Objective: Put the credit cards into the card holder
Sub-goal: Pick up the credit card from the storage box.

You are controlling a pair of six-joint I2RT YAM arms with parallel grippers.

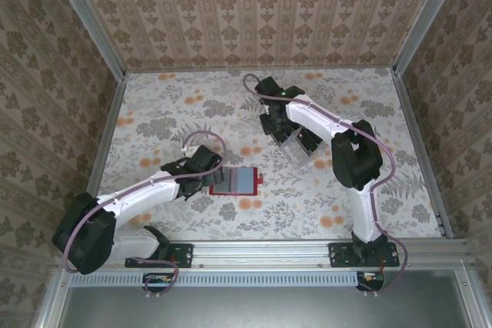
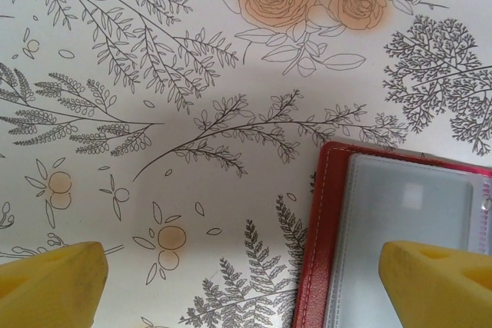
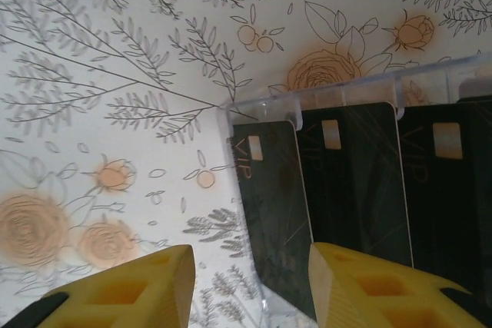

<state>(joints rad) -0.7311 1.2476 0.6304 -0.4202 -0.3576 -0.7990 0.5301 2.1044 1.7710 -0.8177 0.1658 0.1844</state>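
Scanning from the left edge of the worktop [image 1: 154, 105], I see a flat sheet printed with grey ferns and orange roses. Papered walls [image 1: 254, 13] close it in on three sides, with aluminium posts [image 1: 84, 14] at the far corners. The far left corner and the strip along the left edge lie bare, so there is room to move there.

My left arm [image 1: 138, 197] stretches in from the near left corner. The left gripper [image 2: 242, 286] hangs low with its jaws spread wide. One yellow foam fingertip [image 2: 50, 282] is over bare print and the other is over the card holder [image 1: 233, 180]; I cannot tell whether that pad touches it.

The card holder lies opened flat, a little left of the worktop's middle and nearer the near edge. It is a red leather-like rectangle with pale stitching, a greyish plastic pocket facing up, and a small snap tab [image 1: 260, 180] on its right edge. Bare worktop lies on its near, far and right sides.

Right of the middle, towards the far edge, a clear slotted tray [image 3: 346, 90] holds the credit cards [image 3: 354, 182]. They are thin, glossy black rectangles, each with a pale chip square, and some read "VIP". From the right wrist I count three side by side.

The right gripper [image 3: 250, 289] is over the tray's left end with its jaws apart. The leftmost card's lower part sits between the yellow fingers, and as far as I can see it is not gripped. The tray lies well apart from the card holder. The right arm [image 1: 355, 160] bulks over the worktop just right of the tray, and the near right corner is bare.
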